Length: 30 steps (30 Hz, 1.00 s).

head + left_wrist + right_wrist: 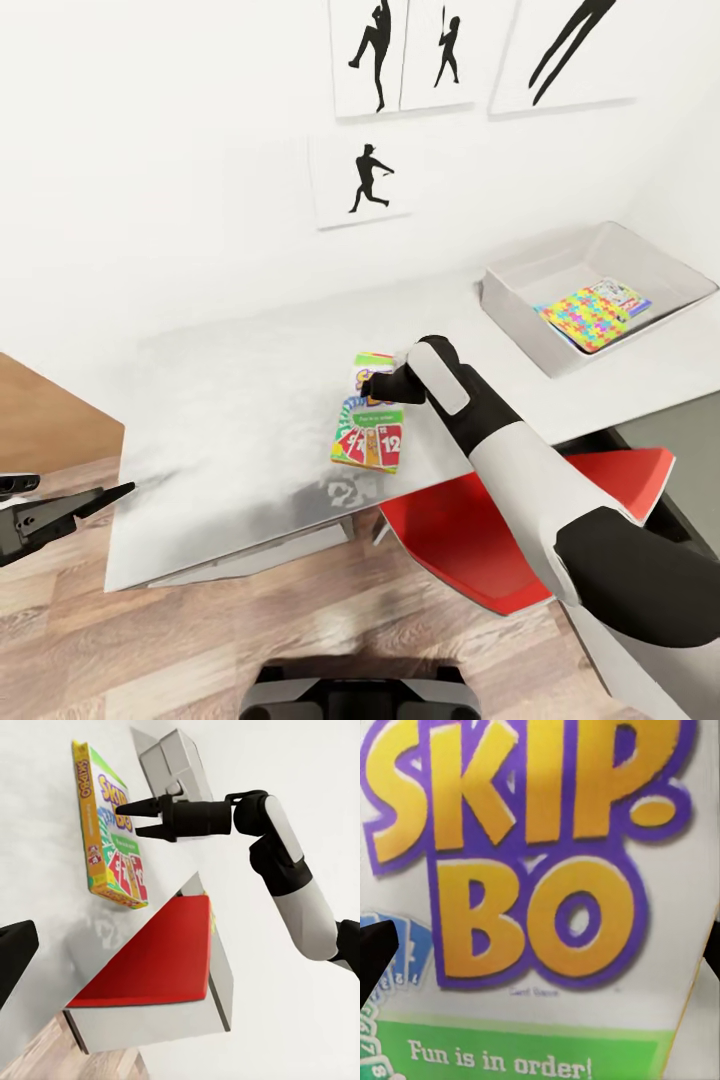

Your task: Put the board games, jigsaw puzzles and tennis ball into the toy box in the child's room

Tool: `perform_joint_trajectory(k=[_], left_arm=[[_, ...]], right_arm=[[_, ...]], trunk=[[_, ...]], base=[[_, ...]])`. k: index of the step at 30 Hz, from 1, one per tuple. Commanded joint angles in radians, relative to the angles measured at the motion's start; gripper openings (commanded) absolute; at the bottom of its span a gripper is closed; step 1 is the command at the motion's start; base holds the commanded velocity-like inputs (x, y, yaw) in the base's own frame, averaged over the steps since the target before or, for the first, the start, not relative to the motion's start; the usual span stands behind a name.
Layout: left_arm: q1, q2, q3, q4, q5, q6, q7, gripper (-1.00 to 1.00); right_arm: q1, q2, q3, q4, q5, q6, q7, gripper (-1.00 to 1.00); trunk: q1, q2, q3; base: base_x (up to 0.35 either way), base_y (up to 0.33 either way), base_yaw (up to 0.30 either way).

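Observation:
The yellow-green-red Skip-Bo board game lies flat near the table's front edge. My right gripper hangs open just over its lid, pointing down at it. The left wrist view shows its two fingertips spread just off the box. Up close, the Skip-Bo lid spans the space between the two dark fingers. The toy box stands at the table's right end. It holds a jigsaw puzzle and a blue cartoon board game. My left gripper is open, off the table's left corner.
A red chair is tucked under the table's front edge, below my right arm. Black baseball-player prints hang on the white wall behind. Wood-plank floor runs in front of the table.

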Motion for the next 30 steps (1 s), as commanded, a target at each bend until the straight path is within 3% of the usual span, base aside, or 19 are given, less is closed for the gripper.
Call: perform_joint_trajectory(k=[1,17,30], left_arm=[[0.000,0.000,0.000,0.000,-0.001,0.011,-0.004,1.00],[0.000,0.002,0.000,0.001,-0.002,0.011,-0.004,1.00],[0.000,0.003,0.001,0.001,-0.002,0.011,-0.004,1.00]], right_arm=[[-0.001,0.001,0.002,-0.001,-0.010,0.001,-0.010,1.00],[-0.001,0.036,0.002,-0.005,-0.010,0.001,-0.008,1.00],[-0.001,0.036,0.003,-0.021,-0.010,0.001,-0.007,1.00]], trunk=[[0.001,-0.002,-0.002],[0.001,-0.002,-0.017],[0.001,-0.002,-0.028]], base=[[0.000,0.047,0.000],[0.000,0.071,0.006],[0.000,0.055,0.203]])
